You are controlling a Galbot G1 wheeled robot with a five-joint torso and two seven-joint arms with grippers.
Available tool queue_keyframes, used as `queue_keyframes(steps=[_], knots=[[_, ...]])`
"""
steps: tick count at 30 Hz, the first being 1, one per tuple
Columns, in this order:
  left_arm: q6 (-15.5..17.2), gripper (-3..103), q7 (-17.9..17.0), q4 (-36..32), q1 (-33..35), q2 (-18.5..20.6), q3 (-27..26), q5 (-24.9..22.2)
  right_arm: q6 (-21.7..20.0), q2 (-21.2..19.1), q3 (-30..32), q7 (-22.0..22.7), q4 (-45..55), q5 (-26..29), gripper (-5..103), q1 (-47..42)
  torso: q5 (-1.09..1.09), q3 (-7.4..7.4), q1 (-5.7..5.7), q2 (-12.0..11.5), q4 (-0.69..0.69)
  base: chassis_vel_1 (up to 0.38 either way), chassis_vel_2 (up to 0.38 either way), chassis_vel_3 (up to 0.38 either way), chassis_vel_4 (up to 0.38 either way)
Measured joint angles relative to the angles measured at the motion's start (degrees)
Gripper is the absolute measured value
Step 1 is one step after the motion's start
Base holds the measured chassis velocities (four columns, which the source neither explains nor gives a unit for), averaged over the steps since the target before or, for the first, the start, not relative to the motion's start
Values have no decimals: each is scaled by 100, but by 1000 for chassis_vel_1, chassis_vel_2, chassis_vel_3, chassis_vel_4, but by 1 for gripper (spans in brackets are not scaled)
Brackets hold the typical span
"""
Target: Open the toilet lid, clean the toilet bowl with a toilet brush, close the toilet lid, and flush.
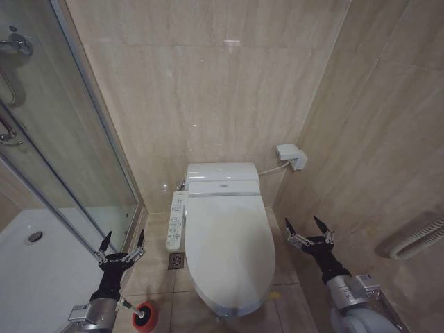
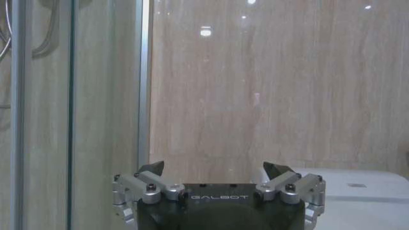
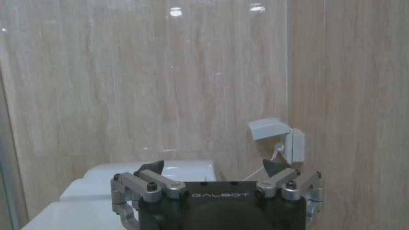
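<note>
The toilet lid (image 1: 229,246) lies shut, glossy white, covering the toilet bowl, which is hidden beneath it. On the floor at the toilet's left stands the toilet brush (image 1: 145,316), its red round base with a black centre and a thin pale handle. My left gripper (image 1: 123,242) hangs open just above and left of the brush, nothing between its fingers; it also shows in the left wrist view (image 2: 214,167). My right gripper (image 1: 306,227) is open to the right of the lid, empty, and appears in the right wrist view (image 3: 214,165).
A glass shower door (image 1: 69,152) and white shower tray (image 1: 35,277) stand at the left. A control panel (image 1: 176,220) juts from the toilet's left side, with a floor drain (image 1: 176,261) below it. A wall socket (image 1: 291,155) sits right of the tank (image 1: 222,173). Tiled walls close in.
</note>
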Motion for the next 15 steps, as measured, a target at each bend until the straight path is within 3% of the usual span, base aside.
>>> queue_keyframes(steps=[15], knots=[[0, 100, 0, 0, 0, 0, 0, 0, -2, -3, 0, 0, -1, -1, 100, -1, 0, 0, 0, 0, 0, 0, 0, 0, 0]])
